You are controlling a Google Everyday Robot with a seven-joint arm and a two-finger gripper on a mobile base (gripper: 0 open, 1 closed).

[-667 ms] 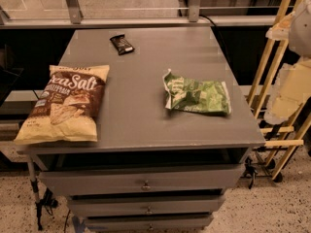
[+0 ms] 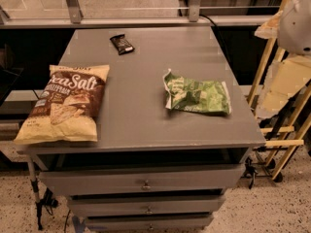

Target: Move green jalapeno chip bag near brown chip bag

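The green jalapeno chip bag lies crumpled on the right half of the grey cabinet top. The brown chip bag with "Sea Salt" lettering lies flat at the front left corner, well apart from the green bag. My arm shows as white and cream parts at the right edge, beyond the cabinet's side. My gripper hangs there, off the cabinet top, to the right of the green bag and holding nothing that I can see.
A small black wrapped bar lies at the back of the top. A yellow wooden frame stands right of the cabinet. Drawers are below the front edge, and a glass partition runs behind.
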